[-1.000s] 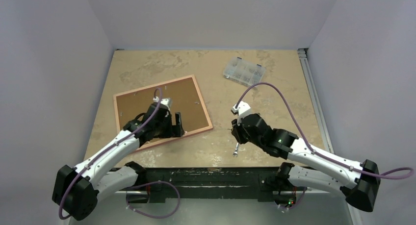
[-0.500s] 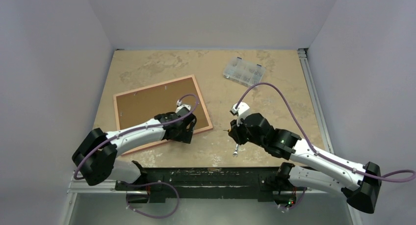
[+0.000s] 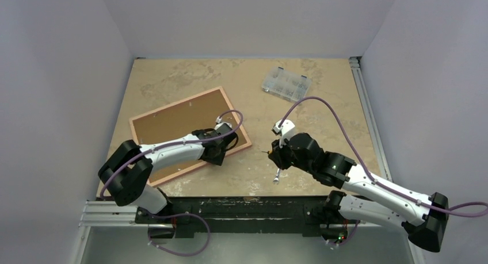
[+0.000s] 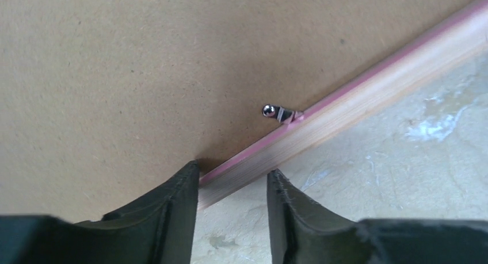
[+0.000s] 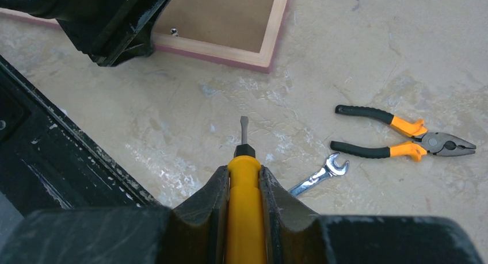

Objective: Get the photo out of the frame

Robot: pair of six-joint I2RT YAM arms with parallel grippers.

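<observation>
The pink frame [image 3: 175, 102] lies face down at the table's left. Its brown backing board [image 3: 172, 123] faces up, so the photo is hidden beneath it. My left gripper [image 3: 221, 157] straddles the frame's near rail [image 4: 374, 85]. One fingertip [image 4: 187, 178] rests on the backing board [image 4: 144, 74]; the other meets the rail's outer side, and the jaws are still closing on the rail. A small metal tab [image 4: 279, 112] sits just ahead on that rail. To the right, my right gripper [image 5: 241, 171] is shut on a yellow screwdriver [image 5: 244, 218], held above the table.
A wrench [image 5: 319, 175] and orange-handled pliers [image 5: 397, 138] lie on the table near the right gripper. A clear plastic parts box [image 3: 286, 83] stands at the back right. The black base rail [image 3: 247, 206] runs along the near edge.
My left arm swung right and down onto the frame's near rail and its jaws narrowed around it. The frame has turned slightly on the table. The right arm barely moved.
</observation>
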